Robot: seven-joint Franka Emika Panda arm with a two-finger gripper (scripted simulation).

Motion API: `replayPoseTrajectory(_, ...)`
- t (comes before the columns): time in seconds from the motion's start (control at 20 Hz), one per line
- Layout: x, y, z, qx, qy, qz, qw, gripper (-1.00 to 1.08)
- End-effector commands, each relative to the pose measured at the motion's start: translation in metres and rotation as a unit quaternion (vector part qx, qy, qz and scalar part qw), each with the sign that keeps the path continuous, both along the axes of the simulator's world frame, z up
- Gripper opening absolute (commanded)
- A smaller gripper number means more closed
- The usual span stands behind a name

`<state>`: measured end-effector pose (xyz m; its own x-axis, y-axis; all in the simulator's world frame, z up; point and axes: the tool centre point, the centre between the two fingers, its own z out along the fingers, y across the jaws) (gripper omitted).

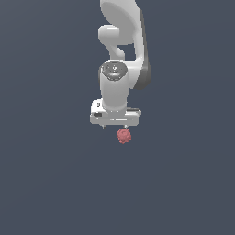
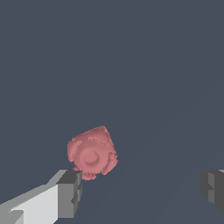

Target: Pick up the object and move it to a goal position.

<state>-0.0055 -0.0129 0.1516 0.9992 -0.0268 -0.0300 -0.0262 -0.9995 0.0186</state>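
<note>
The object (image 1: pixel 124 136), a small bumpy red-pink lump, lies on the flat dark grey ground just below the white hand in the exterior view. My gripper (image 1: pixel 114 126) hangs above it, pointing down, and only the short tips of its fingers show under the hand. In the wrist view the object (image 2: pixel 92 153) sits close to one dark fingertip (image 2: pixel 70 192), while the other fingertip (image 2: pixel 214 188) stands far off across a wide gap. The gripper (image 2: pixel 142 183) is open and holds nothing. The object is off-centre, not midway between the fingers.
The white arm (image 1: pixel 124 41) comes down from the exterior view's top. A plain dark grey surface (image 1: pixel 55 183) fills all of the space around it.
</note>
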Motion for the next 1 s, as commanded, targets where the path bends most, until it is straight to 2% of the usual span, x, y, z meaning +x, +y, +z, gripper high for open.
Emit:
replayPoseTrajectory(0.0,0.0,0.0,0.0,0.0,0.0,0.0,1.0,1.0)
replayPoseTrajectory(0.45,0.001,-0.028,0.004,-0.016,0.003,0.003,0.9999,1.0)
replayPoseTrajectory(0.95,-0.001,-0.015,-0.007,-0.011,0.0,0.035,0.9993,1.0)
